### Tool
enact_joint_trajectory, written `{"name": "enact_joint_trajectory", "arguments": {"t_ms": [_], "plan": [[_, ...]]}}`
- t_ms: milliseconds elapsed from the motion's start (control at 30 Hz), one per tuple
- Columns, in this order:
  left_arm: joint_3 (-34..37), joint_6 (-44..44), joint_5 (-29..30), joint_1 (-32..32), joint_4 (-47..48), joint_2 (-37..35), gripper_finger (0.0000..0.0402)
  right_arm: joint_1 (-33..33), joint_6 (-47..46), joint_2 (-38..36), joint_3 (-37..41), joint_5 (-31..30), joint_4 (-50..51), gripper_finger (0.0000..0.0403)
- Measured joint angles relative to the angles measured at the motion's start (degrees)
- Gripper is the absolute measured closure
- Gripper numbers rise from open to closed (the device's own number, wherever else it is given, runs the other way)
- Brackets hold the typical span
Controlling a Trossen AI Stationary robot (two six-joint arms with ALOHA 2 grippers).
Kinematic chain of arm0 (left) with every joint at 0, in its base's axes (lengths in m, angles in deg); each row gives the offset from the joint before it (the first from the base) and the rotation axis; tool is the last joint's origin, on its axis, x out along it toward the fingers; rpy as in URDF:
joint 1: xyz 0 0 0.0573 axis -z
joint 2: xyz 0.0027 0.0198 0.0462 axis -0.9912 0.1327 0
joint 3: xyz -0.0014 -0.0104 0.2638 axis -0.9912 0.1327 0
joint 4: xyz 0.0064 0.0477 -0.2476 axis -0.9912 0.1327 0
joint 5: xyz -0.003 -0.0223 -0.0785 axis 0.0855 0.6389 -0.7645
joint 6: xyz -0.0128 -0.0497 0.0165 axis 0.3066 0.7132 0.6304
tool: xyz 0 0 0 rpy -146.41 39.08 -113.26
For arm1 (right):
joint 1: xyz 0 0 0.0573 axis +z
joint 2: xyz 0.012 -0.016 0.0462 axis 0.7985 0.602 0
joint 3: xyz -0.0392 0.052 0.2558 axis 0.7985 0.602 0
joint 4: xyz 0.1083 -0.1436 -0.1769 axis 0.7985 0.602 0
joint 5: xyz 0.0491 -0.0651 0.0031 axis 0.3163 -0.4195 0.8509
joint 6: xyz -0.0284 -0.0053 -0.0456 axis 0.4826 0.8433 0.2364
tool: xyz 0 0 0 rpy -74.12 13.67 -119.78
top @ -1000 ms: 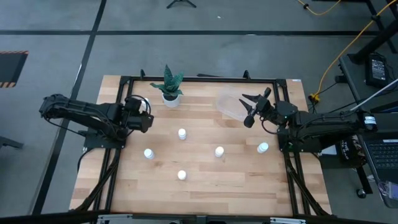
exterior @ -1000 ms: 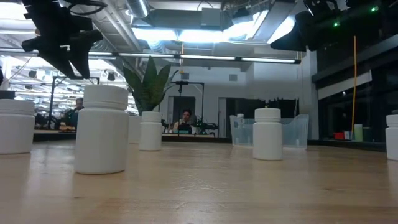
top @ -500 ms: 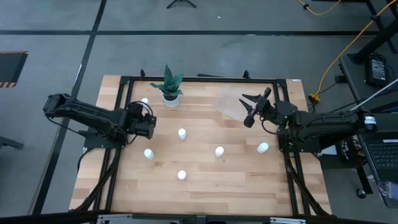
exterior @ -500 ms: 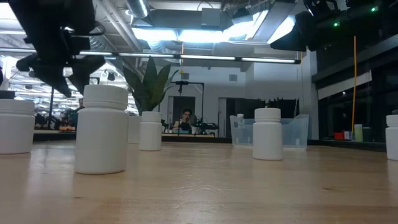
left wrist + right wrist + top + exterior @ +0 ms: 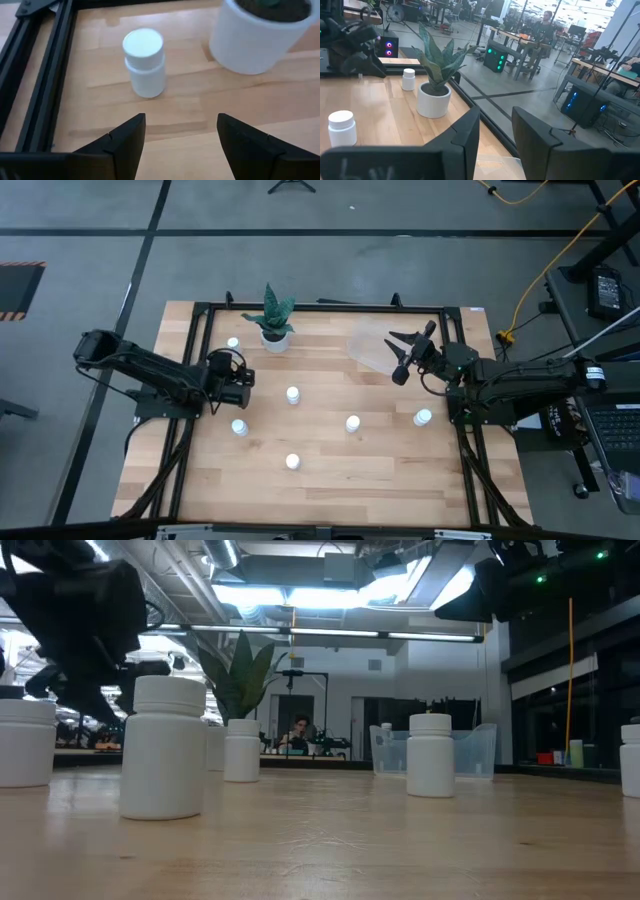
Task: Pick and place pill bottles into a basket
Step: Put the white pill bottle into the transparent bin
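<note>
Six white pill bottles stand upright on the wooden table: one at the far left, which also shows in the left wrist view, and the others at the middle, left, centre, near side and right. The clear basket sits at the far right of the table. My left gripper is open and empty, on the near side of the far-left bottle and pointing at it. My right gripper is open and empty, above the basket's right edge.
A white pot with a green plant stands at the far edge, just right of the far-left bottle; it also shows in the left wrist view. A black frame rail runs along the table's left side. A person sits in the room beyond.
My left gripper has moved toward the table's near edge and downward, uncovering the far-left bottle, which stands where it was. My right gripper has kept still.
</note>
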State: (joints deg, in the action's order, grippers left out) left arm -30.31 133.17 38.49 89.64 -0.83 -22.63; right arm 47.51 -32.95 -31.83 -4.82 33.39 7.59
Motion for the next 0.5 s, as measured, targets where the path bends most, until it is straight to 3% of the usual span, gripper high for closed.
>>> {"name": "enact_joint_trajectory", "arguments": {"t_ms": [267,500], "plan": [[0.16,-1.26,1.12,-2.65,-5.43,7.00,0.0162,0.00,0.00,0.00,0.00,0.03,-0.03,0.0284],[0.16,2.77,2.66,-3.73,-5.92,13.11,0.0162,0.00,-0.26,0.00,0.00,0.05,-0.04,0.0284]]}}
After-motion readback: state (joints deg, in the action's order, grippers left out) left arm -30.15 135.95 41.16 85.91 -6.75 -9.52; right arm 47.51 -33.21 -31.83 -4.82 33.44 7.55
